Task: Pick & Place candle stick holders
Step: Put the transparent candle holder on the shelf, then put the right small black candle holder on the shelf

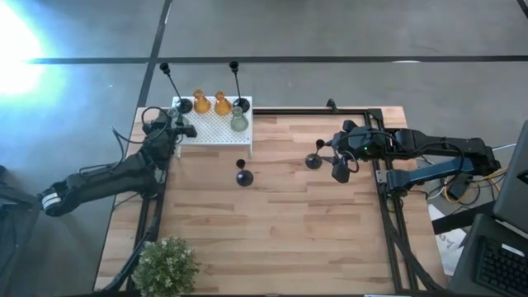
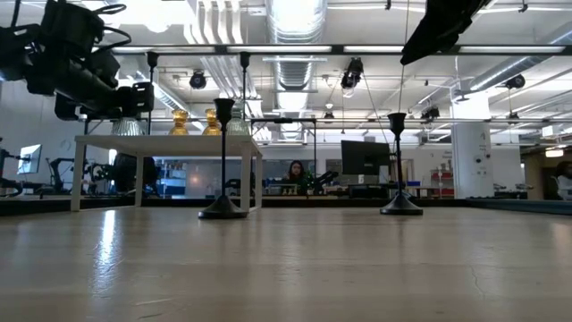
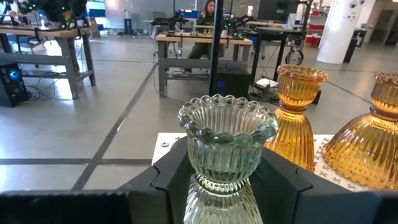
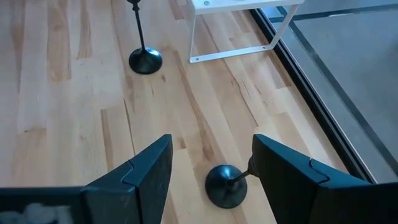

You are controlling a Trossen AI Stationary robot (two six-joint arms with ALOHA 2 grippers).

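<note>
A white perforated box (image 1: 216, 130) stands at the table's far left. On it are two amber glass holders (image 1: 201, 103) (image 1: 222, 105), a pale green one (image 1: 238, 123) and two black ones (image 1: 184, 106) (image 1: 241, 104). My left gripper (image 1: 183, 125) is at the box's left end, shut on another pale green glass holder (image 3: 227, 146). Two black holders stand on the table on their round bases (image 1: 244, 177) (image 1: 313, 160). My right gripper (image 4: 211, 146) is open above the right one (image 4: 226, 185). That holder's stem passes behind one finger, so touch cannot be told. My left gripper holds the pale green holder at its narrow waist (image 3: 217, 182), under the cup, pinched between the two fingers (image 3: 171, 177). The fingers come in about level from the table's left side. The holder is upright, and in the low view (image 2: 125, 127) its base seems to stand on the box top.
A green potted plant (image 1: 165, 266) stands at the near left corner. Bare wood lies between the two arms and toward the near edge. A black frame rail (image 1: 384, 214) runs along the table's right side.
</note>
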